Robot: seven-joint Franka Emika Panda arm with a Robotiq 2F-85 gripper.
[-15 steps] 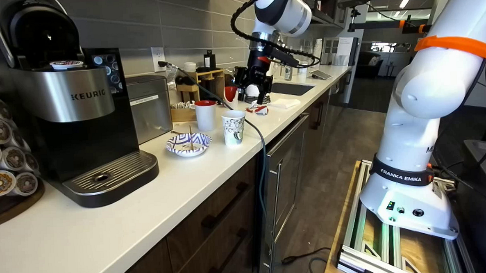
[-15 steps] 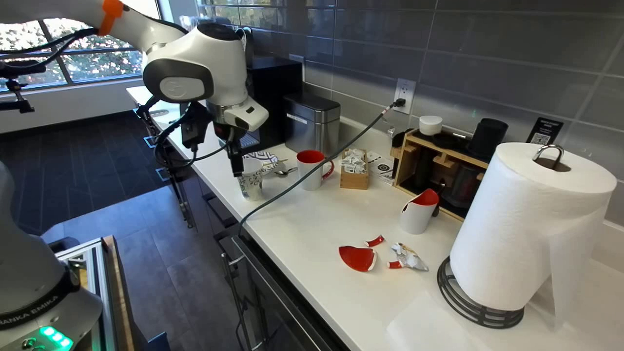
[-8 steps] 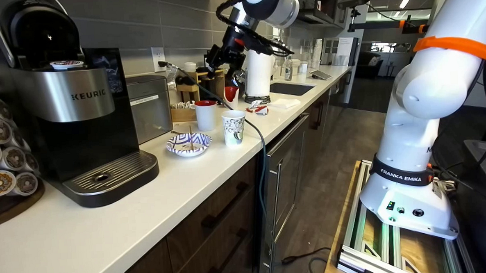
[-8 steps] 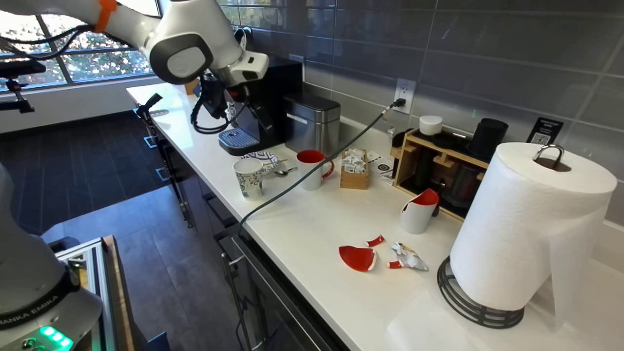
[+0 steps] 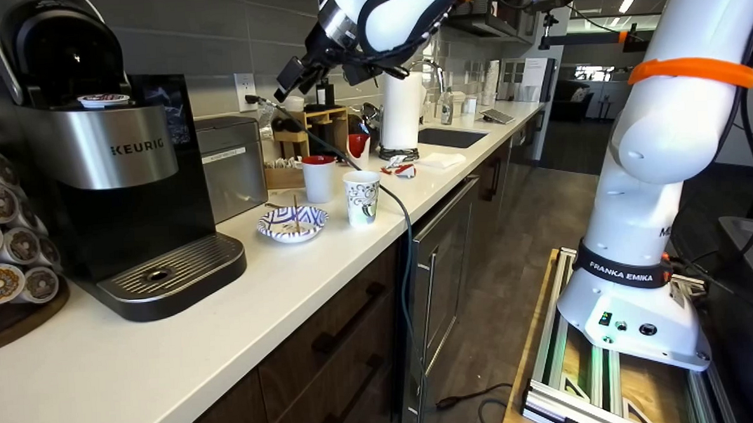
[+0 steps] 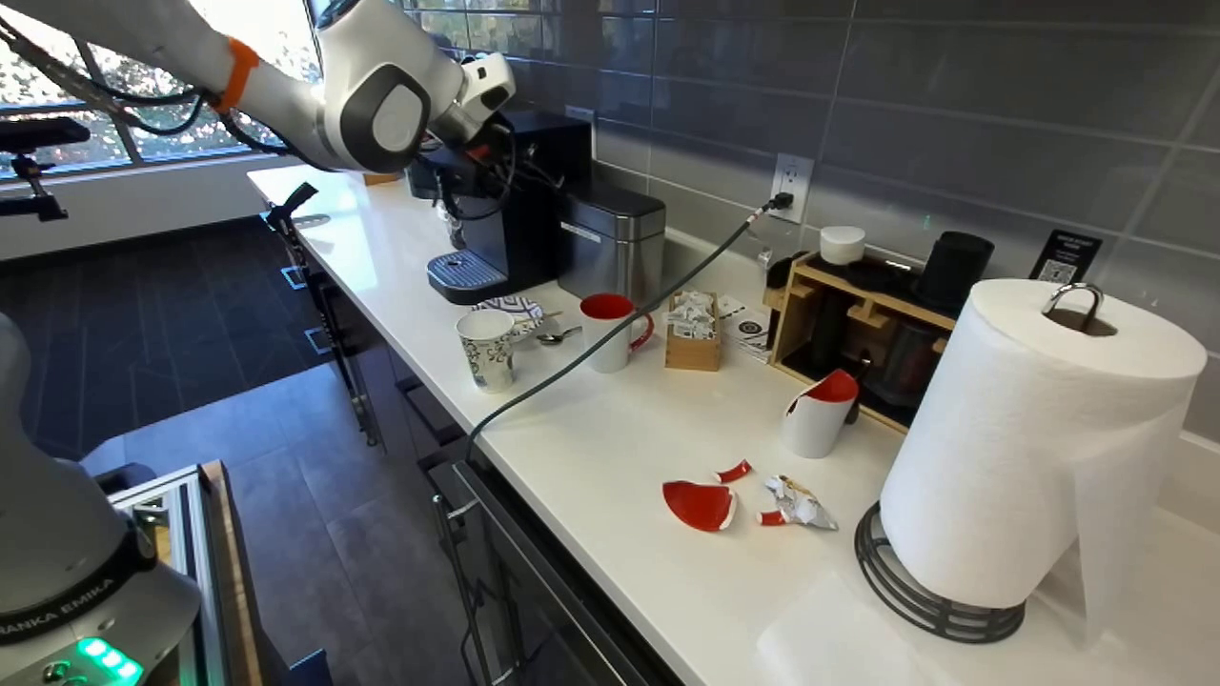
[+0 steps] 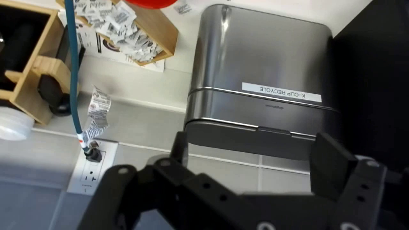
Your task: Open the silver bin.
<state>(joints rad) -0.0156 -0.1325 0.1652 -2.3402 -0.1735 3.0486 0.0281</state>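
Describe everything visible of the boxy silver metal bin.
The boxy silver metal bin stands upright on the white countertop, beside the black-and-silver coffee maker; contact there is unclear. It has rounded corners, a shut lid with flat dark grey top and small tab, and a white K-CUP RECYCLE label below the lid. The open black gripper appears clear of it.

The silver bin (image 7: 265,57) is gleaming grey, the white bowl (image 5: 274,223) is showing blue bands, the paper cup (image 5: 362,200) dark scrolls, and the white mug (image 5: 319,182) a red inside.
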